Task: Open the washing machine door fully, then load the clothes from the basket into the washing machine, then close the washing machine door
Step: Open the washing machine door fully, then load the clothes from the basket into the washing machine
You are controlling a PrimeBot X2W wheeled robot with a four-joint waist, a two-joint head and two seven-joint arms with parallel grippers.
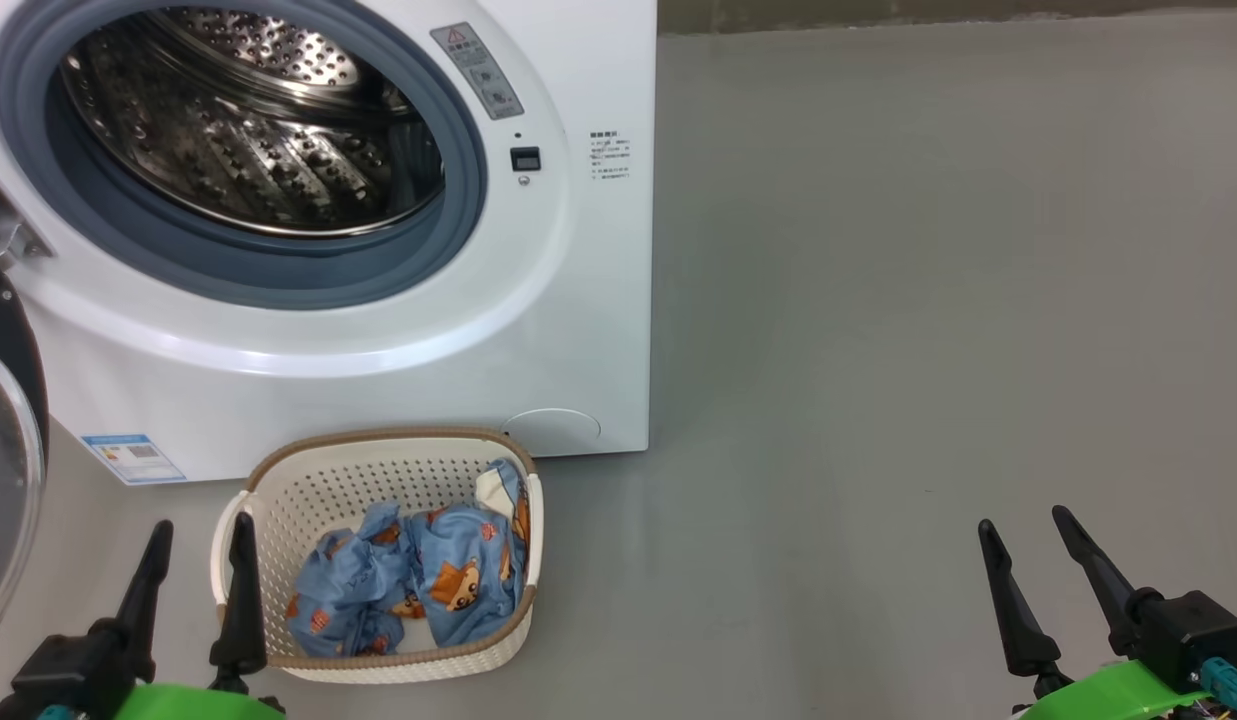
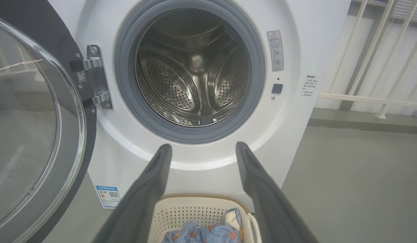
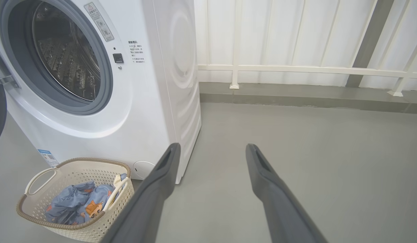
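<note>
Evidently the first step was done. The washing machine door (image 2: 36, 135) stood swung wide on its hinge, out to the left of the washing machine (image 1: 588, 330). That left the grey rubber ring and the steel drum (image 1: 248, 130) fully exposed, and the drum looked empty as far as its inside could be seen.

The basket (image 1: 278, 462) sat on the grey floor (image 1: 878, 350) just in front of the machine, below the round opening. The clothes (image 1: 428, 580), blue fabric printed with bears, lay bunched inside it and reached no higher than the rim.

The left gripper (image 1: 203, 522) hung near the basket's left side with its two dark fingers spread as wide as they go and nothing between them. The right gripper (image 1: 1021, 518) was well apart on the right, over bare floor, equally wide and also empty.

Judging by this, loading had not begun. The clothes had yet to be lifted out and placed in the drum, and after that the door would need to be shut. Roughly a third of the job appeared complete.
</note>
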